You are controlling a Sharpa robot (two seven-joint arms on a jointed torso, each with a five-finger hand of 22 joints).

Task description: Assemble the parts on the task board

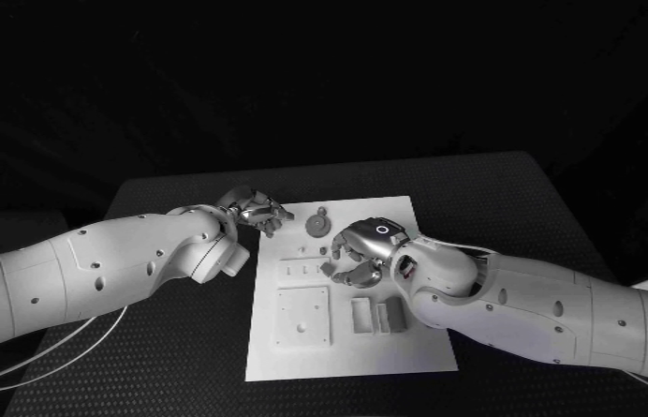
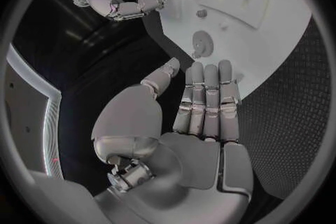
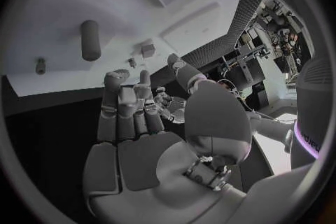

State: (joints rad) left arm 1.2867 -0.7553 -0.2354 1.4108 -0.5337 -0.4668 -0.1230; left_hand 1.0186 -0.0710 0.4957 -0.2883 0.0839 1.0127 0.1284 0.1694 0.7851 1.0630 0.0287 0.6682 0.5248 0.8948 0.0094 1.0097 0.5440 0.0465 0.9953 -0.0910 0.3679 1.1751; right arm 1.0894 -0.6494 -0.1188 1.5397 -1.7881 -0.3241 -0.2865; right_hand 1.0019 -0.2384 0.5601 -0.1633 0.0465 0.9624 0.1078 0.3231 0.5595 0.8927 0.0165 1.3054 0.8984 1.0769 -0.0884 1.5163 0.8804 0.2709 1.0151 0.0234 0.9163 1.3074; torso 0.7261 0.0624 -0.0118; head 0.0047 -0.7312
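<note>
Left hand (image 1: 254,213) spread, empty, at board's (image 1: 419,356) far left corner. Right hand (image 1: 360,251) curled over board, holding nothing evident. Round part (image 1: 318,223) looked light, rigid, slippery; best pinched by rim.

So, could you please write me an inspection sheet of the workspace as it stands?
Surface: black table, textured top.
Job's things: white task board in the middle; a round part with a tab lies near its far edge; raised white blocks toward its near edge.
Clutter: nothing seen.
Hands: left hand at the board's far left corner, fingers apart, holding nothing; right hand over the board's middle, fingers apart, holding nothing.
Cables: pale cables under the left arm.
Surroundings: dark backdrop behind the table.
</note>
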